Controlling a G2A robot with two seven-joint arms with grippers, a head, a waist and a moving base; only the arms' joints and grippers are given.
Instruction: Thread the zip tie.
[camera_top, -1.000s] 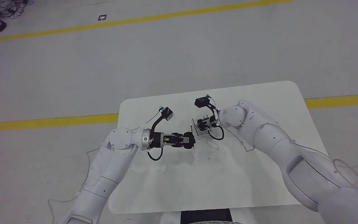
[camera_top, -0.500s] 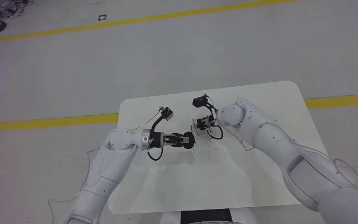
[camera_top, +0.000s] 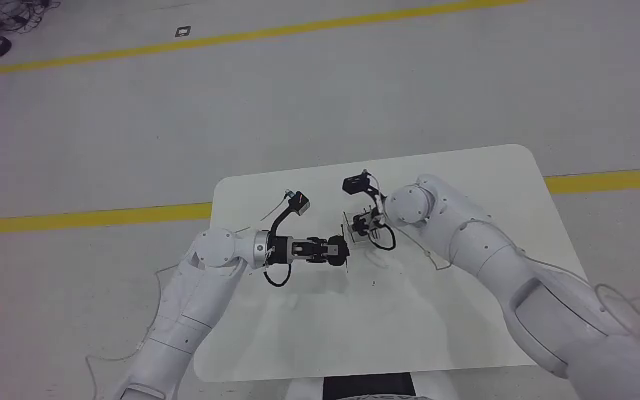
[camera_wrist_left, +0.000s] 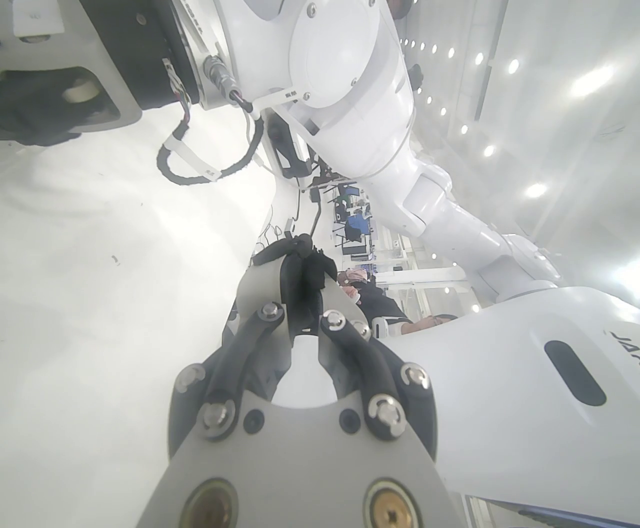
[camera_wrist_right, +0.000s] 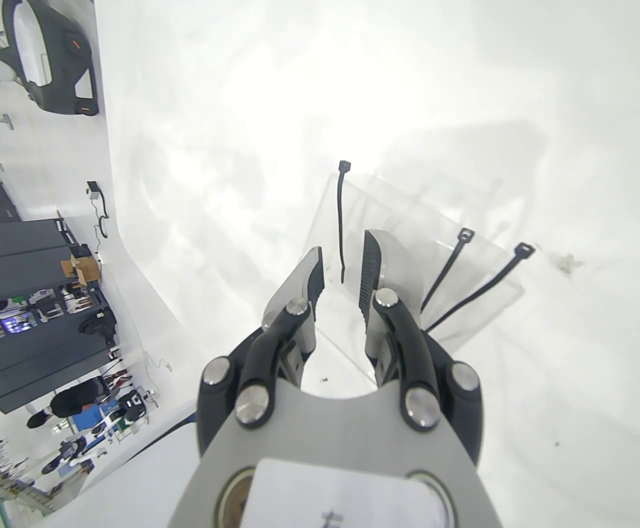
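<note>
We see both arms reaching in over the white table (camera_top: 480, 290) from opposite sides, so that their tools meet near its middle. The left arm lies low and nearly level, and its left gripper (camera_top: 340, 250) points across the table toward the other arm. In its own wrist view the left gripper (camera_wrist_left: 300, 255) has its dark pads pressed together. We cannot tell whether anything is pinched between them. The right arm bends in at the elbow and brings the right gripper (camera_top: 358, 222) just beside the left one, tip close to tip. From the right wrist we look along the right gripper (camera_wrist_right: 344, 252), whose fingers (camera_wrist_right: 371, 265) stand apart. The thin tail of the nearest zip tie (camera_wrist_right: 340, 220) hangs in the gap between them, and we see no contact with either pad. That tie runs straight away from the gripper, along the edge of a clear holder (camera_wrist_right: 400, 220) on the table, with its square head at the far end. We count three black zip ties in all. The second zip tie (camera_wrist_right: 445, 271) and the third zip tie (camera_wrist_right: 475, 291) lie slanted side by side at the holder's other side, heads pointing away and close together but apart. There is one clear holder and there are two grippers. Small dark specks (camera_wrist_right: 556, 443) dot the tabletop near the holder.
</note>
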